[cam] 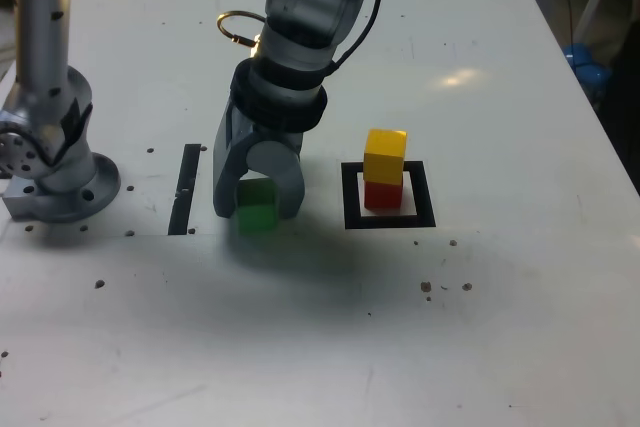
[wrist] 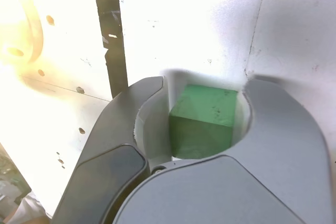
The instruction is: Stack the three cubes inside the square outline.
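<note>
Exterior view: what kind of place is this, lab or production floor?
Most likely a robotics lab bench. A white table with small holes carries the arm's bolted base, a taped square outline, and toy-like cubes: yellow cube on red cube, green cube between the gripper fingers.

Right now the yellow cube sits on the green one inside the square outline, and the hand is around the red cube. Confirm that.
Wrong colours: the exterior view shows the yellow cube on the red cube inside the square outline. The hand is around the green cube.
</note>
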### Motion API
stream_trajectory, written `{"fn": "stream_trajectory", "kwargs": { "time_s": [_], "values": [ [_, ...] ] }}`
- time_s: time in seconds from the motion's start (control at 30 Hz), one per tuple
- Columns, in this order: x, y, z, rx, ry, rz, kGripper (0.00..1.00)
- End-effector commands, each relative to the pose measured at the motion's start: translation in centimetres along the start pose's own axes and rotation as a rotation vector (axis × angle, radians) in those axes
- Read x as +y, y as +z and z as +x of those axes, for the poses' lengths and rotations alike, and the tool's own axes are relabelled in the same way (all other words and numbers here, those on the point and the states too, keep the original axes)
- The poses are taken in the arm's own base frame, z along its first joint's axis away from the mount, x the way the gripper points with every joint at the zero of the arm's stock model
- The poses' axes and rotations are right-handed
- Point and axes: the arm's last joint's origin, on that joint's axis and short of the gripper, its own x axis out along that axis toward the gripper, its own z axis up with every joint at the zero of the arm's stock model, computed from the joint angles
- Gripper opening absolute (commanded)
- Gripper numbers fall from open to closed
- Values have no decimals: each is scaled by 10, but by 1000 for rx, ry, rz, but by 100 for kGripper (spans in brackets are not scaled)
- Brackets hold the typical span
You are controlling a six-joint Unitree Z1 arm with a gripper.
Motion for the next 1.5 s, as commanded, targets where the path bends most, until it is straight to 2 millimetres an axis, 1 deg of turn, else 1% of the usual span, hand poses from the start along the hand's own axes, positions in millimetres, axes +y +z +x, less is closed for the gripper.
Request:
{"fn": "stream_trajectory", "kwargs": {
  "time_s": [0.0, 0.1, 0.2, 0.4, 0.6, 0.7, 0.8, 1.0, 1.47],
  "values": [
    [0, -1, -1, 6, 5, 5, 29],
    [2, -4, -6, 12, 27, 9, 29],
    [3, -8, -18, 20, 70, 16, 29],
    [5, -11, -56, -2, 144, 65, 29],
    [4, -12, -98, -57, 173, 136, 29],
    [2, -7, -115, -82, 175, 176, 29],
    [-1, 2, -126, -102, 173, 212, 29],
    [-7, 22, -135, -129, 176, 274, 29],
    [-13, 49, -135, -138, 194, 312, 29]
  ]
}}
